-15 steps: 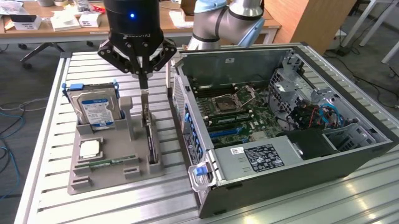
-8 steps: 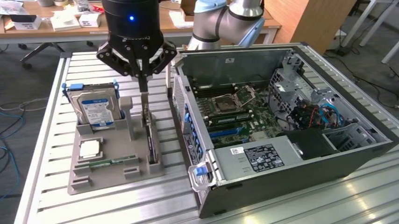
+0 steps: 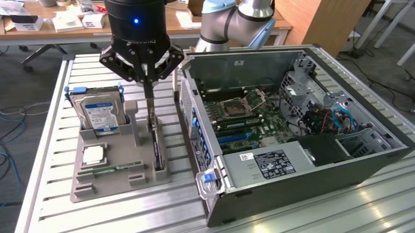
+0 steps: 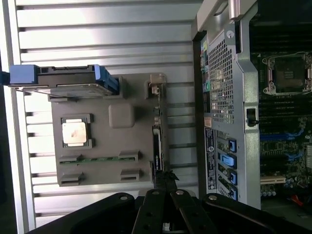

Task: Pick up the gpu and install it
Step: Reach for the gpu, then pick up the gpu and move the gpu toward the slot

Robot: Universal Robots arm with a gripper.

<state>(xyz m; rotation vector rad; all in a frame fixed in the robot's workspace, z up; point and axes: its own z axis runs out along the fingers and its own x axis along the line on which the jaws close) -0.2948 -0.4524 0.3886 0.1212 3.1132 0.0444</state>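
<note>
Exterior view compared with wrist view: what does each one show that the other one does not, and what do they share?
Exterior view: the arm, the desk behind, the power supply in the case. Wrist view: the label on the case's rear panel. Both: the tray, the hard drive, the CPU, and the gripper shut above the gpu, which stands on edge in the tray.

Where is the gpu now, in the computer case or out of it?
Out. The gpu stands on edge in the gray holder, beside the open computer case, the shut gripper right above it.
</note>
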